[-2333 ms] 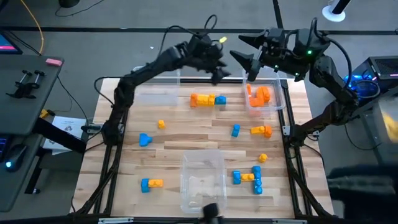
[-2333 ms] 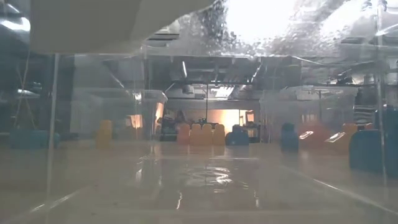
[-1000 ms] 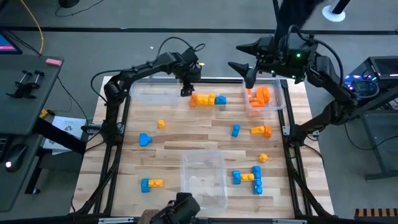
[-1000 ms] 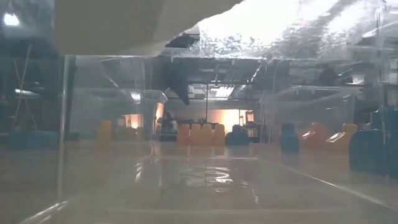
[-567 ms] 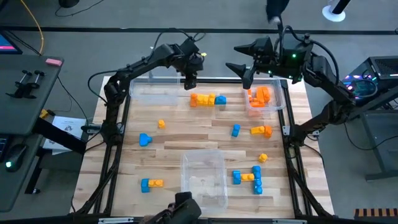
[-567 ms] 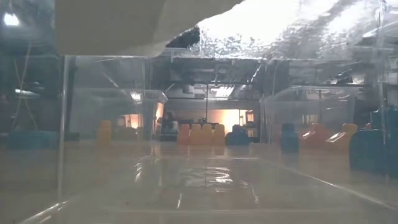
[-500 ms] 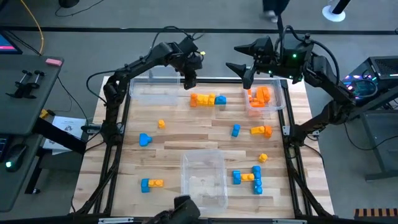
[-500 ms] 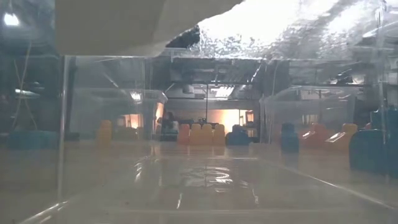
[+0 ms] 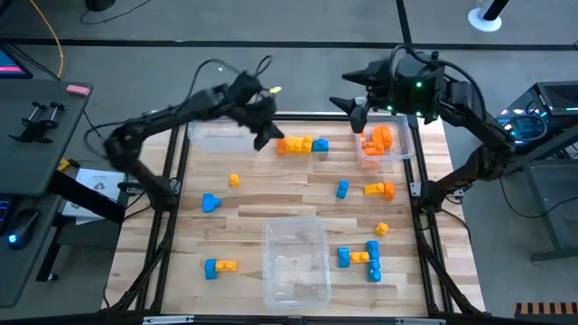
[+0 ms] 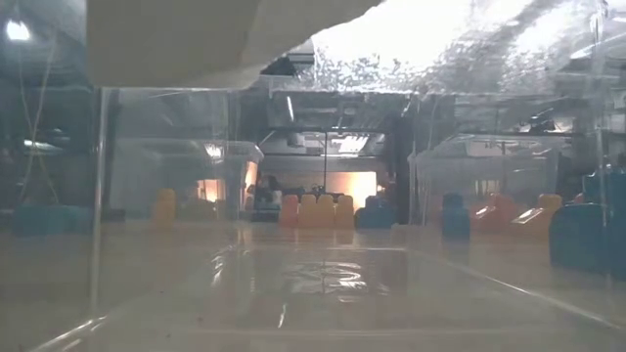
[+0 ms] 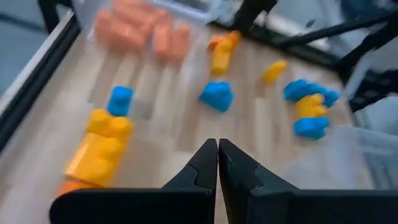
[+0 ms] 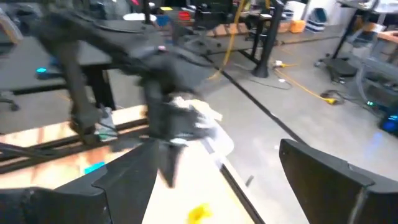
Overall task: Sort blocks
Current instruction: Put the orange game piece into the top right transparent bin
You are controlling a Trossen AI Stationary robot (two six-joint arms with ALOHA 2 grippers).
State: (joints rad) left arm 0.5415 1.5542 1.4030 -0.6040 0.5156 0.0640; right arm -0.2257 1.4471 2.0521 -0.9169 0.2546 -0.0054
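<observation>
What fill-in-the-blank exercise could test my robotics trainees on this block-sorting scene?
1. The left gripper is ____, holding nothing.
2. The right gripper is ____.
3. The far-right bin holds only ____ blocks.
4. The near bin holds ____ blocks.

Missing words: shut; open; orange; no
</observation>
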